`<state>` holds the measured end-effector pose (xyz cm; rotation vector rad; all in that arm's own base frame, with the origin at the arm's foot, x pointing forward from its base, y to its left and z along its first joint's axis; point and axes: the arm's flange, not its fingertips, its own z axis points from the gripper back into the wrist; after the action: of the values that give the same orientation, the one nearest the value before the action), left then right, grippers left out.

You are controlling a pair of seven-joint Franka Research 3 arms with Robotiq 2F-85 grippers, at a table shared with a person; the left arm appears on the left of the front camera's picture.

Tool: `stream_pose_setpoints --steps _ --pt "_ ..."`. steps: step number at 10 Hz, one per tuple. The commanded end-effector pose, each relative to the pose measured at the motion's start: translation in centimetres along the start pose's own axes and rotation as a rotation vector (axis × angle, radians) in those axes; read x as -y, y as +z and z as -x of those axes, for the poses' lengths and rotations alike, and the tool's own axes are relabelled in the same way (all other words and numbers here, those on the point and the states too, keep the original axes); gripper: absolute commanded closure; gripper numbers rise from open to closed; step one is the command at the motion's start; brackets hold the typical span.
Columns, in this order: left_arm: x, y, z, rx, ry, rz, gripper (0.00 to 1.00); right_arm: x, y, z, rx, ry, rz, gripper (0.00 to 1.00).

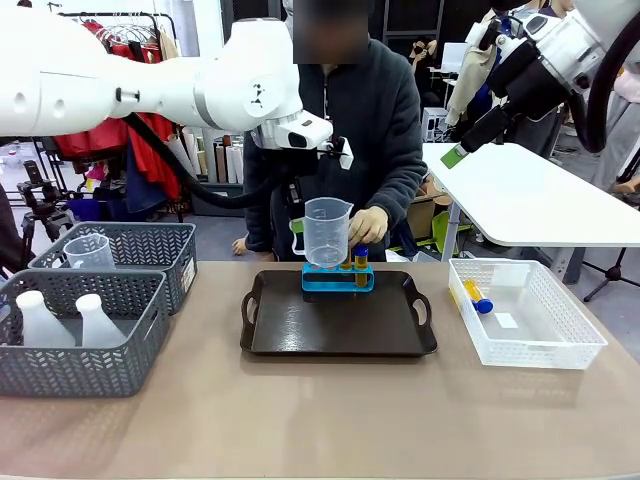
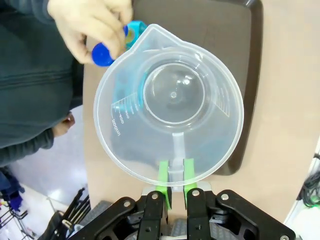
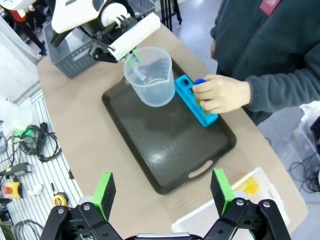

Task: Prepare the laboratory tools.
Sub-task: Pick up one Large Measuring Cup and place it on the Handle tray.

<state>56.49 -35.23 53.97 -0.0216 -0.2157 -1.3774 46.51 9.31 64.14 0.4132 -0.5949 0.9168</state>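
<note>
Since the left fingers (image 2: 163,181) were pinched shut on the thin handle of the clear beaker (image 1: 327,232), it hung above the tray (image 1: 300,335), toward its 12 o'clock edge, just beside the blue rack (image 1: 337,281) where a person's hand (image 1: 368,226) was seating a blue-capped tube (image 2: 103,54). I judged the beaker empty, light, thin-walled and slick, so the stiff handle was the safest hold. My right fingers (image 3: 105,193) stood wide apart, empty, high over the worktop (image 1: 320,420).

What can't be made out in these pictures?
Front view: the measuring beaker hides part of the blue tube rack, so the tube count is unclear.
Left wrist view: beaker graduations too small to read; the person's hand covers most of the blue-capped tube.
</note>
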Motion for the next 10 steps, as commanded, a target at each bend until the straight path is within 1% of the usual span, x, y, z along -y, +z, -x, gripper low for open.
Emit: stream_pose_setpoints --steps 1,4,5,10 --pt "0.54 0.03 1.73 -0.017 0.040 -0.006 1.00 -0.03 0.17 0.03 0.003 0.003 -0.006 0.00" --pt "0.26 0.48 1.89 0.016 0.046 -0.020 1.00 -0.03 0.17 0.03 0.003 0.003 -0.006 0.00" --pt "-0.30 0.42 1.14 -0.010 0.031 -0.005 1.00 -0.03 0.17 0.03 0.003 0.003 -0.006 0.00" --pt "-0.30 0.42 1.14 -0.010 0.031 -0.005 1.00 -0.03 0.17 0.03 0.003 0.003 -0.006 0.00"
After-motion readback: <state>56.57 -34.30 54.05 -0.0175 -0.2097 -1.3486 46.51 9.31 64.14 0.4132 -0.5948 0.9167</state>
